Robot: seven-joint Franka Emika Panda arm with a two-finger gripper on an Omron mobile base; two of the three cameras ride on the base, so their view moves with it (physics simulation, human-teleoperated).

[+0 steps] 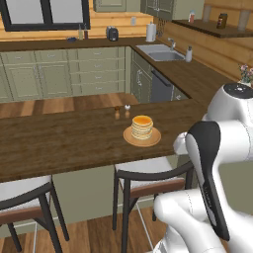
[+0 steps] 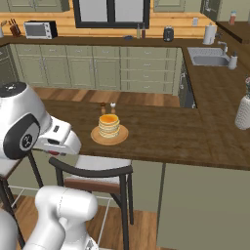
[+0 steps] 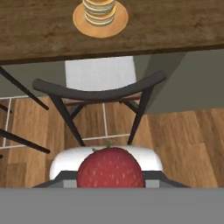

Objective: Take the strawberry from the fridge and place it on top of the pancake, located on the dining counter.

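Red and speckled with pale seeds, the strawberry (image 3: 110,167) is seen at the very bottom of the hand view, held close before the camera, so the gripper is taken to be clenched on it, with the fingertips showing on either side of the berry. Beyond the berry a stool (image 3: 99,89) with a dark curved backrest and a pale seat is seen, tucked under the near edge of the dining counter (image 3: 175,30). A plank floor lies below the stool.

On the dark brown counter top the pancake (image 1: 142,127) stack is set on a round tan plate (image 1: 128,137), a little back from the near edge and above the stool. No berry is seen on the stack in either base view. Just behind the plate, toward the far edge of the counter, two small shakers (image 2: 108,106) are stood side by side, one dark and one pale.

In the left base view a second stool (image 1: 24,195) is placed at the left along the same near edge. Farther back, pale green cabinets (image 2: 93,68) are ranged under a long wooden worktop, and a steel sink (image 1: 159,52) is set in the worktop on the right. A microwave (image 2: 40,30) is seen at the far left of that worktop in the right base view.
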